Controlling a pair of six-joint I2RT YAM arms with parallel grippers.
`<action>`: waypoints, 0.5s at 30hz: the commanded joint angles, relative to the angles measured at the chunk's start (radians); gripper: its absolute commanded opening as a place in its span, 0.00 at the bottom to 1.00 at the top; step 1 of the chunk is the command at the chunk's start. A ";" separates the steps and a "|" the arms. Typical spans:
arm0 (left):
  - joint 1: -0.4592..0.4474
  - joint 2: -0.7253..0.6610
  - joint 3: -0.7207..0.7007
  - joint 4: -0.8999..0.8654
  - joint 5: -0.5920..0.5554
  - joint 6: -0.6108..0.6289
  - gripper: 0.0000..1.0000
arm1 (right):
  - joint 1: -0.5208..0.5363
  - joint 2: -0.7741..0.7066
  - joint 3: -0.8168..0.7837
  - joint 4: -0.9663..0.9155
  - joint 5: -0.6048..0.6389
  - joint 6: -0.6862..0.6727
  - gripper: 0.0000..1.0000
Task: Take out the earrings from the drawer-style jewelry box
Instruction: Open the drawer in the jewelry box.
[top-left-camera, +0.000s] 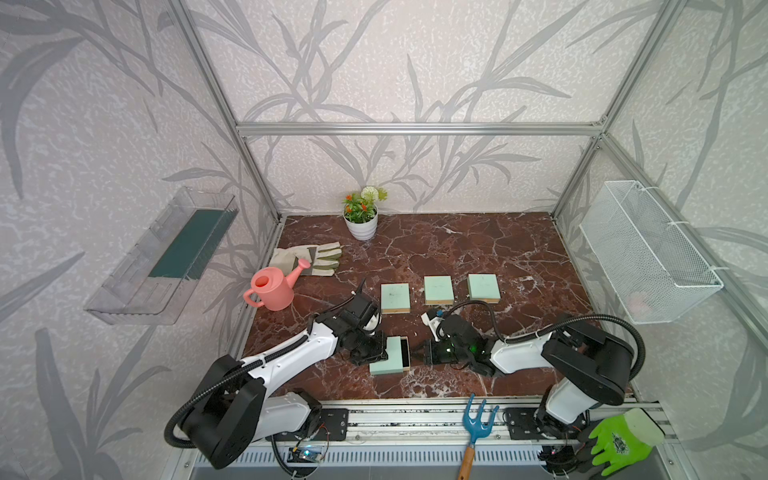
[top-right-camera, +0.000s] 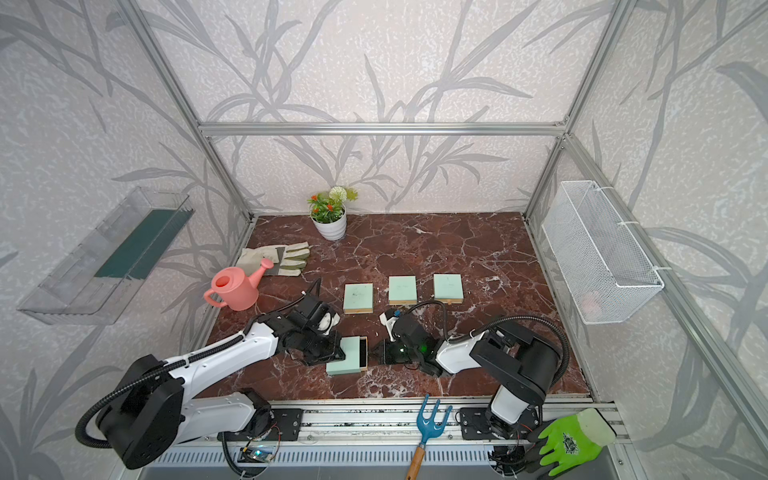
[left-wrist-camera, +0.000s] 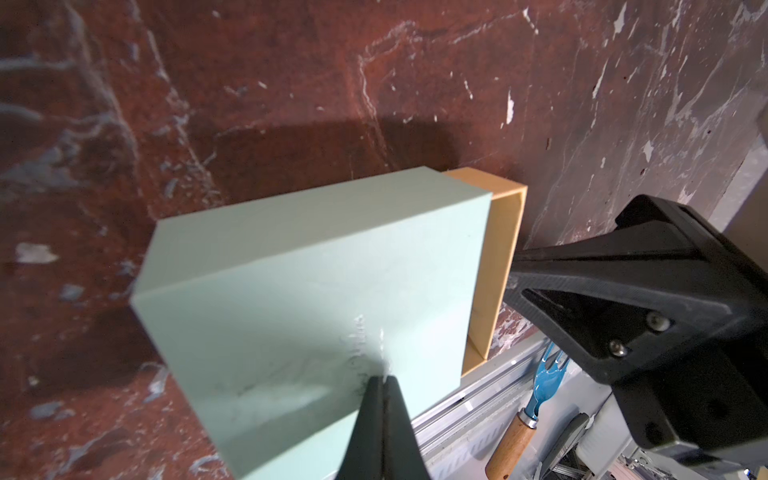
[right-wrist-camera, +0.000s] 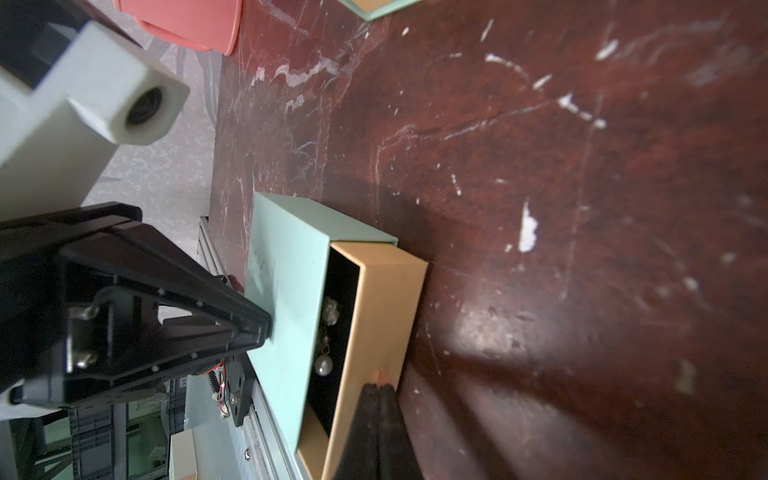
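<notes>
Left fingers (left-wrist-camera: 363, 432) pressed together on the mint-green box (left-wrist-camera: 291, 291) — right fingers (right-wrist-camera: 361, 432) likewise at its drawer (right-wrist-camera: 386, 299) — lid lettering unreadable.

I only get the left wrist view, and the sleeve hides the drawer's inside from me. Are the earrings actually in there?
Observer: Yes. The right wrist view shows the earrings lying on the black lining of the drawer, close beside the mint-green sleeve.
Operator: Is the right gripper over them?
Observer: No. The right gripper is shut, its tips at the outside of the drawer's tan front wall.
Operator: Any other boxes open?
Observer: In both top views three more mint-green boxes stand in a row farther back, none showing any lining.
</notes>
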 joint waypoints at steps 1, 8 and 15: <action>-0.001 0.017 0.001 -0.065 -0.069 0.013 0.00 | -0.022 -0.039 -0.016 -0.061 0.031 -0.025 0.00; -0.003 0.016 0.001 -0.067 -0.071 0.011 0.00 | -0.046 -0.070 -0.046 -0.084 0.049 -0.026 0.00; -0.003 0.020 0.002 -0.067 -0.071 0.013 0.00 | -0.049 -0.098 -0.050 -0.130 0.067 -0.036 0.00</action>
